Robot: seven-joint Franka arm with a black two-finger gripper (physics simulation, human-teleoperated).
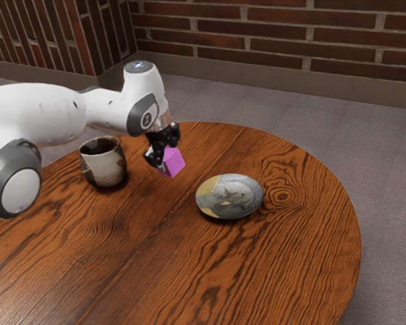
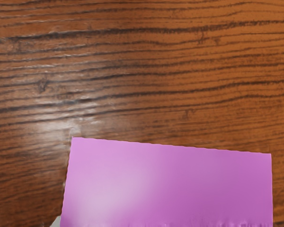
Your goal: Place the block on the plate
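- Pink-purple, plain-sided block (image 1: pixel 171 161), held up off the wood and looking tilted in the exterior view; in the wrist view its broad, smooth face lies just under the hand.
- Black two-finger claw (image 1: pixel 165 156), clenched around that block.
- Grey oval-looking plate (image 1: pixel 231 197) with dark markings and a tan patch, resting toward the exterior view's right of the block and apart from it.
- Cream-and-brown cup (image 1: pixel 104 163) with a dark inside, upright toward the exterior view's left of the claw.
- White arm with grey joints (image 1: pixel 40 112), reaching in from the exterior view's left.
- Round brown wooden tabletop (image 1: pixel 284 271), strongly grained, under plate and cup.
- Grey floor (image 1: pixel 392 176) and red-brown brick wall (image 1: pixel 277 32) behind.
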